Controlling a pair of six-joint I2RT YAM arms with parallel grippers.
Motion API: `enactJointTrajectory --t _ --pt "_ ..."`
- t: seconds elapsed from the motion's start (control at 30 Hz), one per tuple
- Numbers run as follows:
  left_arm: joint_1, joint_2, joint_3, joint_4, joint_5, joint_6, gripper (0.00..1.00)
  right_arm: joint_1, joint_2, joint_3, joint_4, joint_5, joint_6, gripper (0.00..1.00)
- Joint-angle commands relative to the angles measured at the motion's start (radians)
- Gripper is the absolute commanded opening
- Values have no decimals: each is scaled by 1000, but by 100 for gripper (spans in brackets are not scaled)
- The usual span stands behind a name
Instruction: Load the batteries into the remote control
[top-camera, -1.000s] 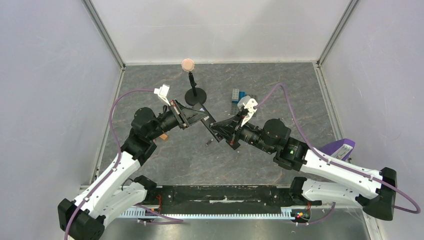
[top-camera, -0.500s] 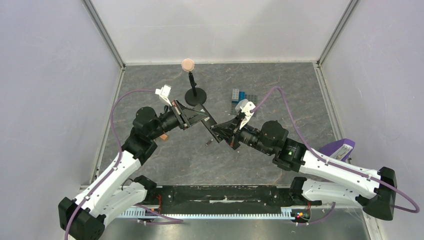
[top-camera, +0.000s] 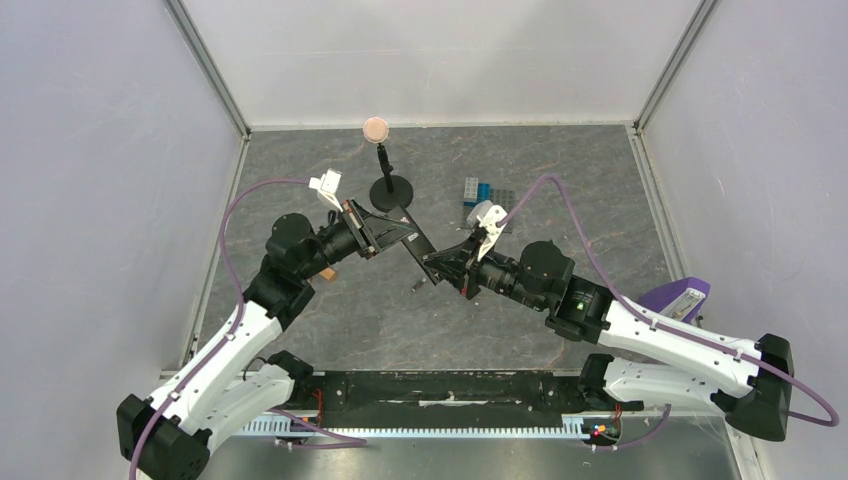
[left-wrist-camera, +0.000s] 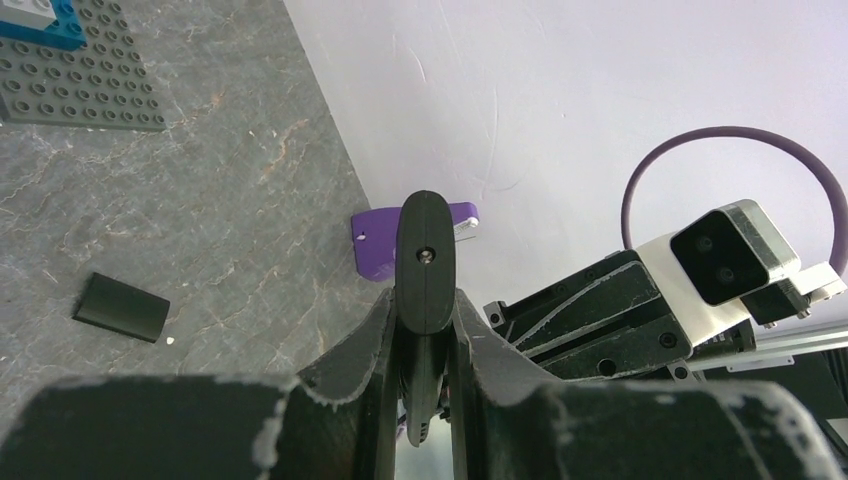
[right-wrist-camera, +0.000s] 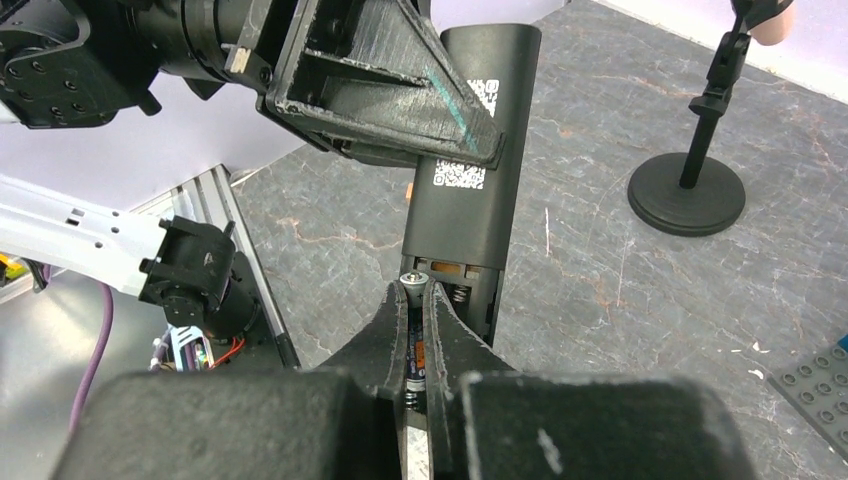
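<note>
**A:** Centre of the top view: the left gripper (left-wrist-camera: 426, 305) is clamped tight on the remote control (right-wrist-camera: 470, 190).

**B:** And the right gripper (right-wrist-camera: 416, 305) is pinched narrow on a battery (right-wrist-camera: 413, 282), its tip at the remote's open compartment, lower centre of the wrist view.
</note>
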Motion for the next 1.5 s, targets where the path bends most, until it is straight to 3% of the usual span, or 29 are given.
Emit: enactJointTrajectory --t 0.0,0.27,0.7,1.03,1.3,1.47 --pt "-2 -34 18 80 -28 3 2 6 10 19 -57 -50 -11 3" --pt "-2 -33 -7 120 -35 -26 2 6 53 53 -70 -43 22 6" --pt "-2 -23 -15 116 -27 -27 2 6 63 94 -104 34 32 25" --pt "-2 -27 -22 105 -39 -17 2 6 48 154 -146 53 57 33" --pt "-2 -24 -29 105 -43 -13 2 6 34 198 -153 60 87 53" --pt "-2 -26 -28 106 -48 -11 2 6 14 211 -181 77 133 74"
